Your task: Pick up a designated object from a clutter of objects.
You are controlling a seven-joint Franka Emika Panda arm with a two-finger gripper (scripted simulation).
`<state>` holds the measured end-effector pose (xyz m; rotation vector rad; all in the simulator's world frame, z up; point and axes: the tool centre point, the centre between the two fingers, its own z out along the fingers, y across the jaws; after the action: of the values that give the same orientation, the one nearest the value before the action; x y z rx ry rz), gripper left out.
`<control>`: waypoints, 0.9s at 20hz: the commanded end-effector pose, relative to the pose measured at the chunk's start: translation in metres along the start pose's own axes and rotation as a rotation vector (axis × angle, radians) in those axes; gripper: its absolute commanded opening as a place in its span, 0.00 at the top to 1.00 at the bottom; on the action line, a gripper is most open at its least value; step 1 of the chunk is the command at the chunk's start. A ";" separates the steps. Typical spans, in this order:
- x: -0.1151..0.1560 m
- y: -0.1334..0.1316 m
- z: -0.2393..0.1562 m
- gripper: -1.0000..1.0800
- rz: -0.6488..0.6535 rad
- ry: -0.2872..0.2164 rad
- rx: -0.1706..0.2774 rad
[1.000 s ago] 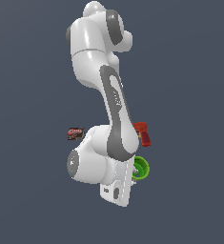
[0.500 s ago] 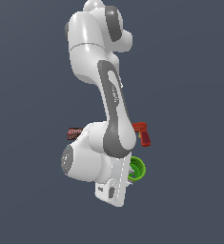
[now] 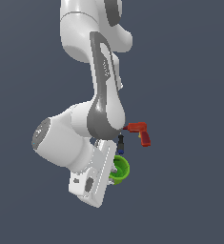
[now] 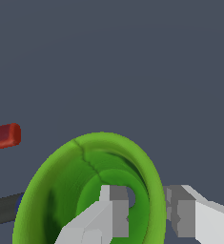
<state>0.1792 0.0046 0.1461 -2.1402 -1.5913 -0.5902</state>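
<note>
**At the cup's rim: the gripper has come down over the wall**

At the exterior view's lower middle, the arm has swung left since a second ago. The gripper (image 4: 144,209) now straddles the green cup (image 4: 92,188): one finger inside, one outside, closed on the wall. The cup is moving away from the red drill (image 3: 139,132). I judge carrying it on comes next.

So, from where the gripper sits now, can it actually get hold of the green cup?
Yes, it already has. In the wrist view the gripper straddles the green cup's rim, one finger inside the hollow, the other outside the wall, jaws closed on it. Nothing lies between them and the wall.
</note>
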 end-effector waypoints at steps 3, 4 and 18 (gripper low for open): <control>-0.005 0.010 -0.062 1.00 -0.054 -0.069 -0.113; -0.005 0.012 -0.076 1.00 -0.065 -0.085 -0.137; 0.010 -0.005 -0.255 1.00 -0.222 -0.289 -0.463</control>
<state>0.1588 -0.1213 0.3438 -2.4620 -1.9927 -0.7947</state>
